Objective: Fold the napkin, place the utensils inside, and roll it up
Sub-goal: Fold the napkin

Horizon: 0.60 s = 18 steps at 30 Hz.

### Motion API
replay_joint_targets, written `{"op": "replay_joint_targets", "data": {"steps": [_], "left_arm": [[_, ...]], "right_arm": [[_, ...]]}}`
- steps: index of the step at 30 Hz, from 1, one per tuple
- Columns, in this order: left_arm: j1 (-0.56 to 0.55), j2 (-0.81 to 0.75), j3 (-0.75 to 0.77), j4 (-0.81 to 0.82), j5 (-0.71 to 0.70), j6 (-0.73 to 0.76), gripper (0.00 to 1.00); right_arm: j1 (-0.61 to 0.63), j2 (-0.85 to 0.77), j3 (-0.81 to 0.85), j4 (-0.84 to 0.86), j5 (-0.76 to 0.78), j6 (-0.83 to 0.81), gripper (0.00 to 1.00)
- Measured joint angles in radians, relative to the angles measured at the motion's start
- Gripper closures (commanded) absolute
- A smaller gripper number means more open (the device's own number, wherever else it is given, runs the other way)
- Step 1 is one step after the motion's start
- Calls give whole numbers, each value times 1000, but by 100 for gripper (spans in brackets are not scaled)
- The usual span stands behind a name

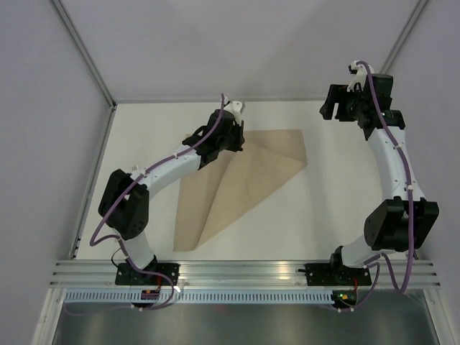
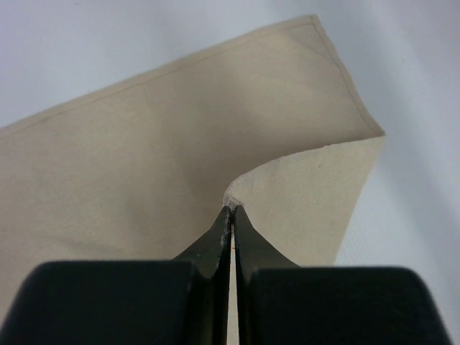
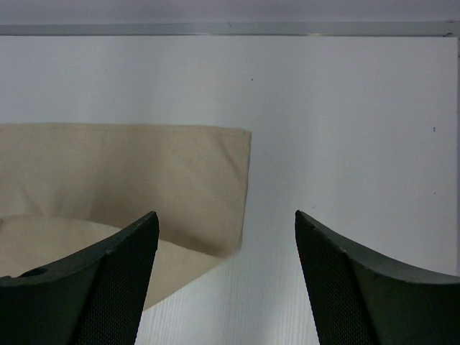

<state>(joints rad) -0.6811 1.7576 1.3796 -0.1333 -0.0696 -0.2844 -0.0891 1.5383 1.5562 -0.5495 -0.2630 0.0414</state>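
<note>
The tan napkin (image 1: 251,180) lies on the white table, partly folded over itself on a diagonal. My left gripper (image 1: 233,140) hangs over its far left part, shut on a lifted corner of the cloth. In the left wrist view the black fingertips (image 2: 232,207) pinch that corner, and the napkin (image 2: 180,129) curls up from the table beneath. My right gripper (image 1: 332,108) is raised at the back right, beyond the napkin's right edge, and stands open. In the right wrist view nothing sits between its jaws (image 3: 226,213), with the napkin (image 3: 129,172) to their left. The utensils are out of view.
White table surface (image 1: 338,208) stretches right of the cloth. An aluminium rail (image 1: 244,269) with the arm bases runs along the near edge. Grey walls (image 1: 237,50) close off the back and both sides.
</note>
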Motion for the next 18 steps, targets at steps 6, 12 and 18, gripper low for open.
{"op": "replay_joint_targets", "data": {"steps": [6, 12, 18], "left_arm": [[99, 0, 0, 0, 32, 13, 98], [184, 17, 19, -3, 75, 22, 98], [245, 49, 38, -12, 101, 24, 98]], "right_arm": [[0, 55, 22, 10, -11, 0, 18], [0, 103, 36, 16, -28, 0, 18], [0, 137, 46, 19, -37, 0, 19]]}}
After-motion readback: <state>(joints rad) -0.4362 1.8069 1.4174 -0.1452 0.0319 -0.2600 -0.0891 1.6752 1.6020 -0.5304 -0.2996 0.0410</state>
